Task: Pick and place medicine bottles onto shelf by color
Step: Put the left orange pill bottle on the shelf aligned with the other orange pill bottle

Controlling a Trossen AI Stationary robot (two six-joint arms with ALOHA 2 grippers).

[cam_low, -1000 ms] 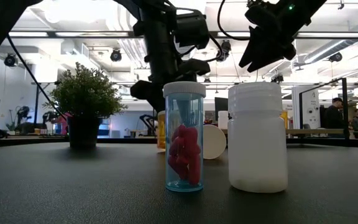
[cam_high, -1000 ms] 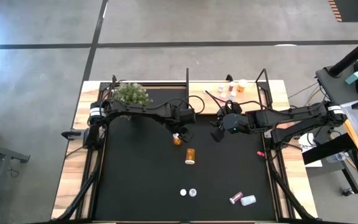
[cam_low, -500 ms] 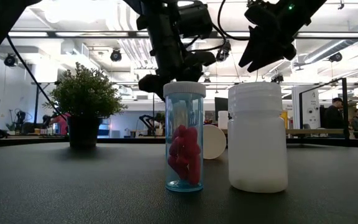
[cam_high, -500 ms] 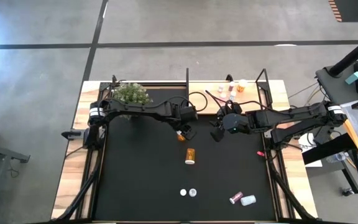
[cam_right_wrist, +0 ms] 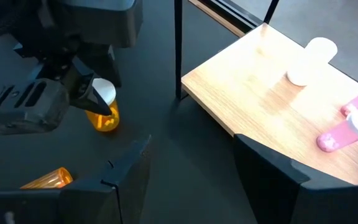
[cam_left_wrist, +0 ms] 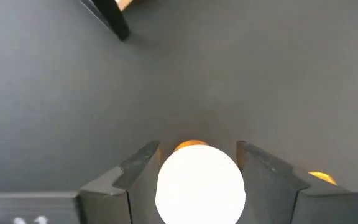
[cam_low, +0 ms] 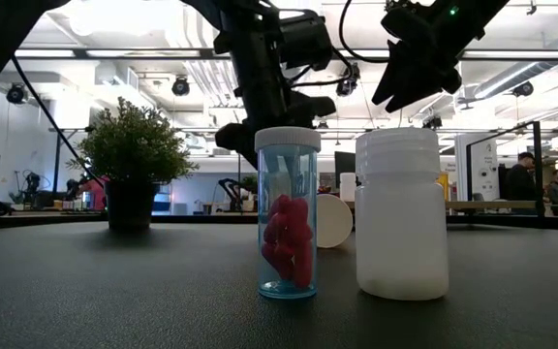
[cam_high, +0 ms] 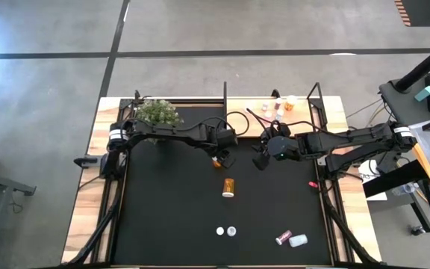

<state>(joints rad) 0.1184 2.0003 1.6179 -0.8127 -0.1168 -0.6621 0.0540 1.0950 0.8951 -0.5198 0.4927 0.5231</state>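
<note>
A: How are your arms sitting?

B: Your left arm is reaching from 9 o'clock toward table centre. The left gripper (cam_high: 219, 158) is hanging above the mat, fingers (cam_left_wrist: 135, 171) part-open & clamping an orange bottle (cam_high: 216, 161), white cap facing the wrist cam. Your right arm is coming in from 3 o'clock. The right gripper (cam_high: 260, 159) is hovering mid-table, fingers (cam_right_wrist: 129, 163) part-open w/ nothing between them.

A: What's each view giving you that others aren't?

B: Left wrist cam is showing the cap filling the gap between the fingers. Right wrist cam is showing the held bottle off the mat, plus the shelf (cam_right_wrist: 253, 109) w/ a white bottle (cam_right_wrist: 309, 56) & pink ones standing on it. Low view is showing a clear vial of pink pills (cam_low: 288, 213) & a white jar (cam_low: 401, 213) standing upright.

A: Counts?

B: On the high view: 2 orange – 1 held, 1 lying (cam_high: 228, 187) at centre. At 6 o'clock the upright vial & white jar side by side, at 5 o'clock 1 pink (cam_high: 283, 237) & 1 white (cam_high: 298, 240) lying. Shelf at 12 o'clock is carrying approx 5; can't tell exactly. 1 potted plant (cam_high: 157, 113) at 11 o'clock.
</note>
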